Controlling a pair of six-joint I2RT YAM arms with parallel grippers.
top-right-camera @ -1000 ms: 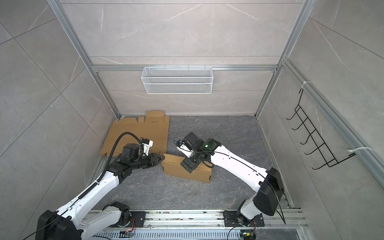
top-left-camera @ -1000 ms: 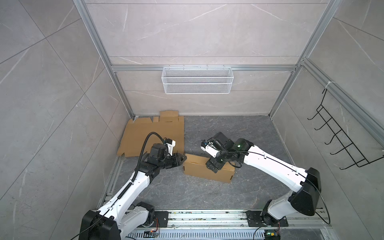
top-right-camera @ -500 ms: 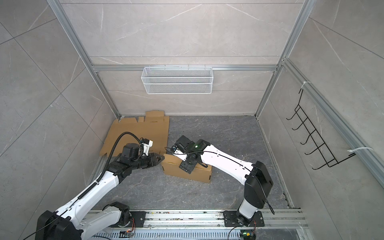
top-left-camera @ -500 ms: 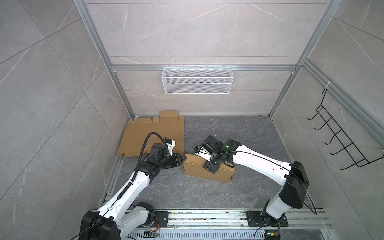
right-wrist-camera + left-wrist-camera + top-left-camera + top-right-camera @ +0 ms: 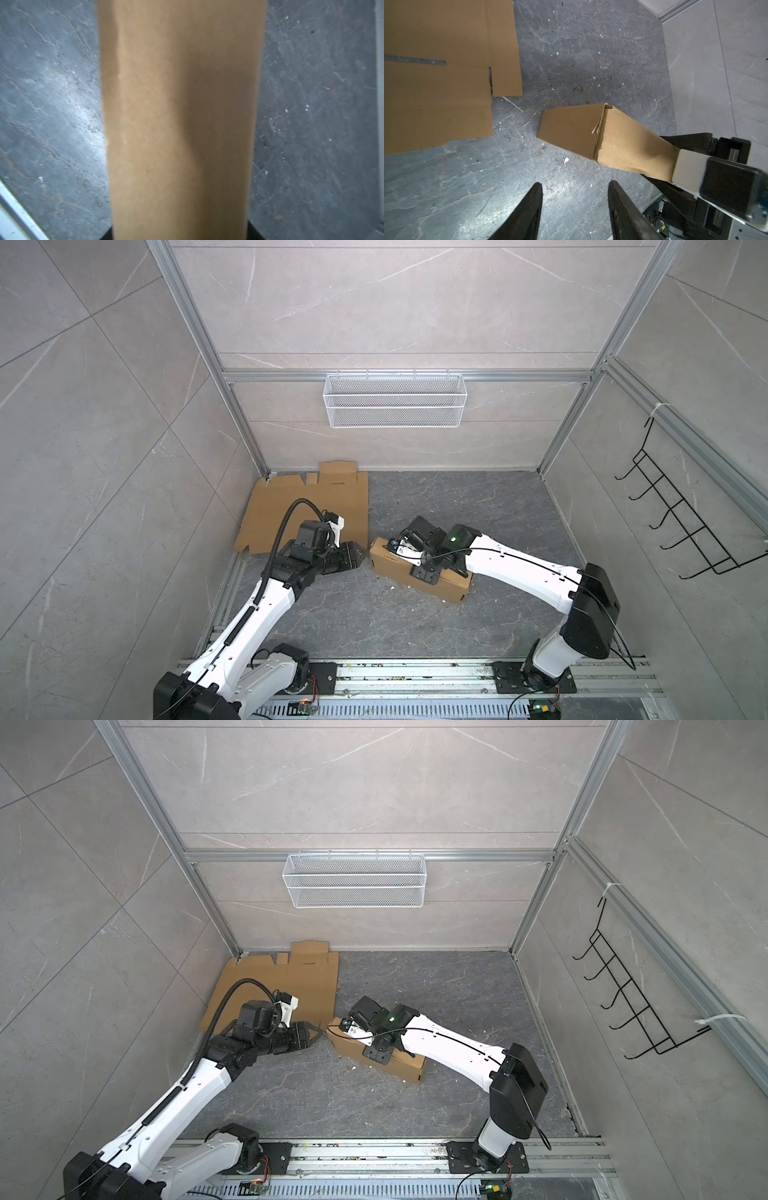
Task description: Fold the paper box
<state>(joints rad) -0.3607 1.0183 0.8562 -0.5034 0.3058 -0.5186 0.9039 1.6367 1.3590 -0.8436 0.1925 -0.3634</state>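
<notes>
My left gripper [image 5: 575, 182] now has its fingers [image 5: 536, 199] spread with nothing between them, wider than a second ago. My right gripper [image 5: 420, 563] has come down a little over the paper box [image 5: 390, 568] since then. It straddles the box from above, but I cannot tell if the jaws really press it. The left arm reaches low, its wrist tilted down and the tips aimed at the box's end face just in front. The right arm bends at the elbow, with the wrist turned down. The box lies on the floor [image 5: 415, 626], turned a little from where it was. Its long axis crosses the right jaws, and its folded end points at the left gripper. A flat cardboard sheet [image 5: 307, 506] lies beyond the left gripper.
</notes>
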